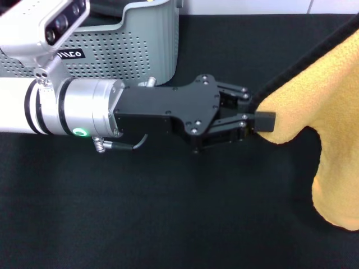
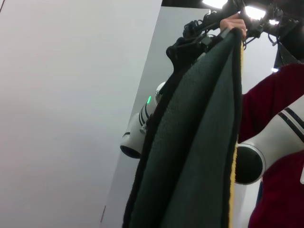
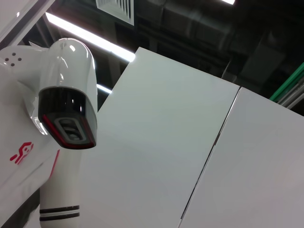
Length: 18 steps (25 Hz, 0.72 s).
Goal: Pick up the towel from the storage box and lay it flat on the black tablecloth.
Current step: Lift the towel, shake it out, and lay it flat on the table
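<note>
The yellow-orange towel (image 1: 320, 106) hangs in the air at the right, above the black tablecloth (image 1: 168, 213). My left gripper (image 1: 259, 120) reaches across from the left and is closing on the towel's near corner, by its black trim. In the left wrist view the towel (image 2: 199, 142) drapes down in shadow, with a yellow edge showing. Its upper corner ends at my right gripper (image 2: 223, 28), which holds it high up. The right gripper is outside the head view. The storage box (image 1: 134, 45) stands at the back left, behind my left arm.
The right wrist view shows only the robot's white head (image 3: 66, 95), wall panels and ceiling lights. A red shape (image 2: 275, 109) and a white arm segment (image 2: 266, 152) lie behind the towel in the left wrist view.
</note>
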Each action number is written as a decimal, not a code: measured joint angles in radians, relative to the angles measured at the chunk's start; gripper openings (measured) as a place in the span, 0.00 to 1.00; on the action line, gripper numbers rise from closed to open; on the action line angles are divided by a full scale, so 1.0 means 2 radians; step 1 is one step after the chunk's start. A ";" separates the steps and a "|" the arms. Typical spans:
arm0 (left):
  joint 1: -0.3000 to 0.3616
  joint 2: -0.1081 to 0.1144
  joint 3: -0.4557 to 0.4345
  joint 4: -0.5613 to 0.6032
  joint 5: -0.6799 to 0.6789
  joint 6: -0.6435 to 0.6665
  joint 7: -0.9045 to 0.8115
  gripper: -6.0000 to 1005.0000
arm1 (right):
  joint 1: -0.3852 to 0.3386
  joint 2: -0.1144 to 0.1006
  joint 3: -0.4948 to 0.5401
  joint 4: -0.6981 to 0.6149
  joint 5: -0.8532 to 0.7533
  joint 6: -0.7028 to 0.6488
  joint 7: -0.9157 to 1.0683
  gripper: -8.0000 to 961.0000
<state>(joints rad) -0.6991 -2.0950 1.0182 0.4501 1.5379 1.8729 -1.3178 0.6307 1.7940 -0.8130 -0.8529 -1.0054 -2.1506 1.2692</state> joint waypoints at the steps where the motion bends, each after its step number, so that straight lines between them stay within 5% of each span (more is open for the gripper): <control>1: 0.000 0.000 0.004 0.000 0.001 0.000 0.000 0.33 | 0.000 0.000 0.000 0.000 0.000 0.000 0.000 0.01; 10: 0.002 0.003 0.010 0.003 -0.003 0.000 -0.003 0.09 | -0.006 0.005 0.002 0.007 0.000 0.000 0.001 0.01; 18: 0.019 0.038 -0.032 0.011 -0.011 0.012 -0.115 0.07 | -0.030 0.025 -0.002 0.054 -0.010 0.001 0.001 0.01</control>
<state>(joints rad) -0.6615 -2.0198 0.9549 0.4724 1.5160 1.8962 -1.5478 0.5708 1.8439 -0.8160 -0.7454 -1.0244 -2.1477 1.2703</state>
